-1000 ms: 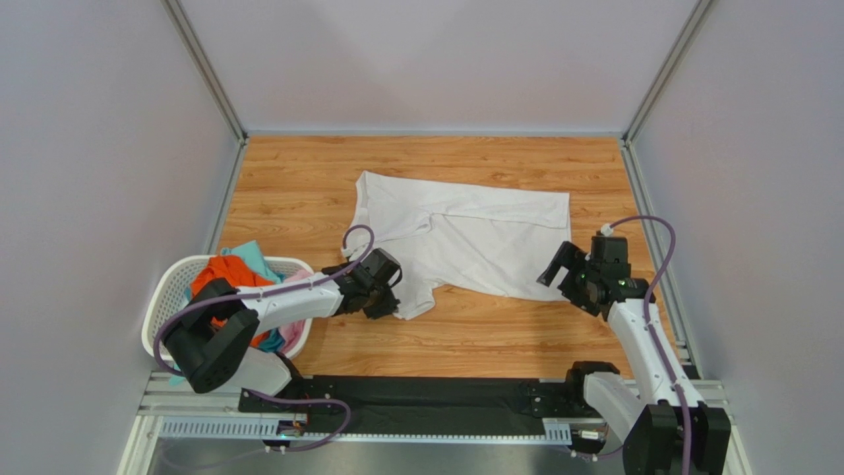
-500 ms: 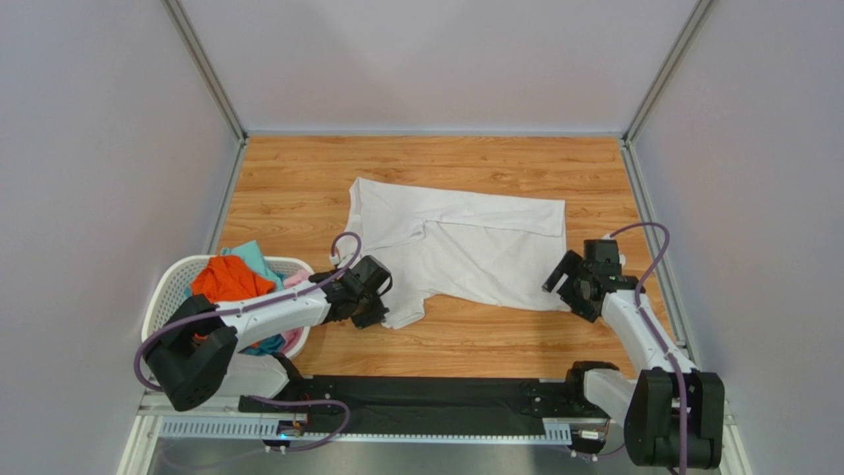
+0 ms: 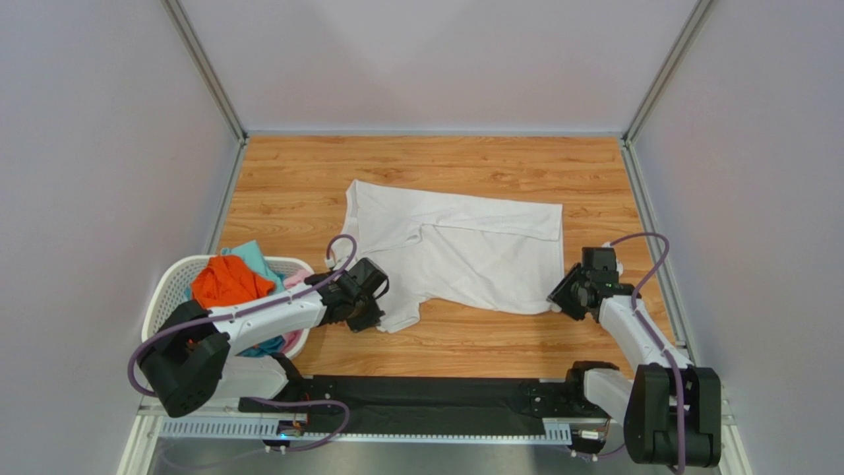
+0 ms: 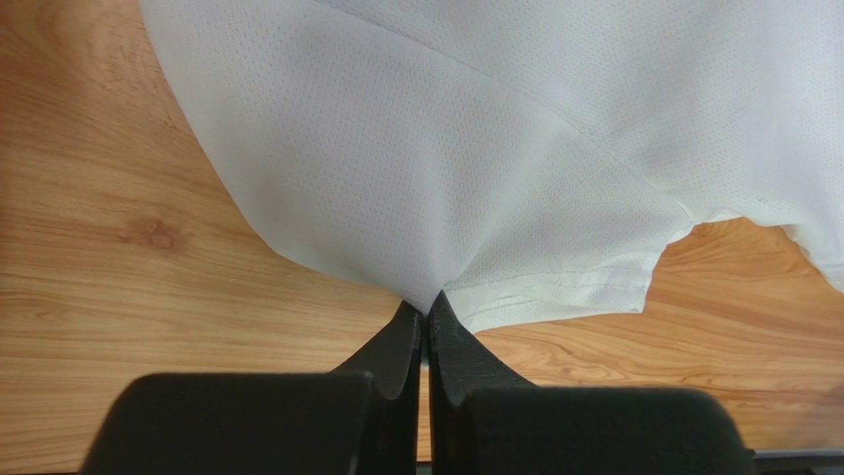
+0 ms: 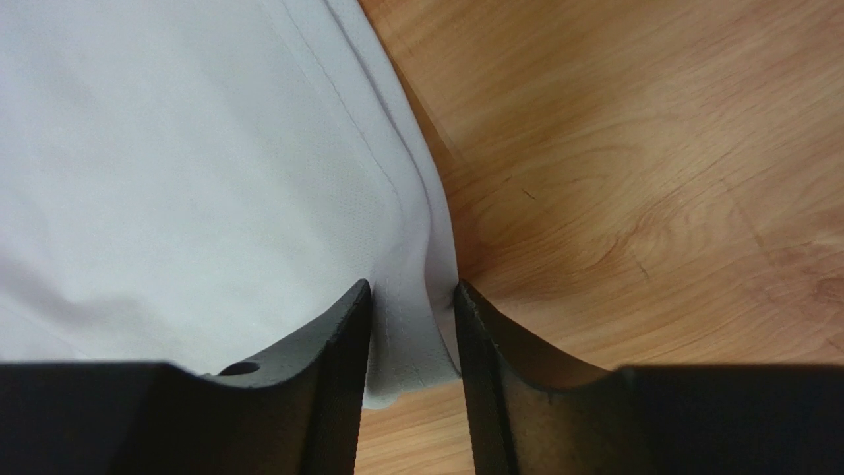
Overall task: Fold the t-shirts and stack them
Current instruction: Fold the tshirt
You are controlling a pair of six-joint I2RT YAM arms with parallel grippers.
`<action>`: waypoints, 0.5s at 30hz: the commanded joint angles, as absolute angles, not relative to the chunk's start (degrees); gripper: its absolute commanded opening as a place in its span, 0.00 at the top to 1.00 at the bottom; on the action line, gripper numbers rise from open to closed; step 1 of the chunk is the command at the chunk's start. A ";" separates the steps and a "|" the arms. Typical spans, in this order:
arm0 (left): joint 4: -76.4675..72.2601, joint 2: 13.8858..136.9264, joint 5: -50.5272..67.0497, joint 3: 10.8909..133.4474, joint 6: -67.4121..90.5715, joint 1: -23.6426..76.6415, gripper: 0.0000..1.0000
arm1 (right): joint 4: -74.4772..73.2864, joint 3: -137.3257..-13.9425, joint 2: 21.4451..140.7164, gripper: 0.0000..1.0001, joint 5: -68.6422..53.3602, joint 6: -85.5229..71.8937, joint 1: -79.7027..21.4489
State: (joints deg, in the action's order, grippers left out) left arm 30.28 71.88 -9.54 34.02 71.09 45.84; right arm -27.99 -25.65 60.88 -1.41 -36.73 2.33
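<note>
A white t-shirt [image 3: 466, 247] lies spread on the wooden table, its hem towards the right. My left gripper [image 3: 376, 315] is shut on the edge of its near-left sleeve; in the left wrist view the cloth [image 4: 446, 148] funnels into the pinched fingertips of that gripper [image 4: 427, 309]. My right gripper [image 3: 561, 301] sits low at the shirt's near-right hem corner. Seen from the right wrist, its jaws [image 5: 413, 297] stand a little apart, straddling the hem corner of the shirt [image 5: 178, 168]. Orange [image 3: 230, 280], teal [image 3: 253, 253] and pink [image 3: 294, 336] t-shirts sit heaped in the basket.
A white perforated laundry basket [image 3: 163, 297] stands at the near left beside the left arm. Grey walls enclose the table on three sides. Bare wood [image 3: 495, 332] shows between the shirt and the arms' black base rail [image 3: 416, 401].
The left gripper has dragged the sleeve a little towards the near left. The right gripper has come down to the hem corner and its wide-open jaws have narrowed around it.
</note>
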 commanded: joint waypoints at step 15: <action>38.93 67.68 -15.02 40.77 69.62 45.97 1.00 | -36.74 -28.65 52.12 1.00 -5.10 -35.51 2.37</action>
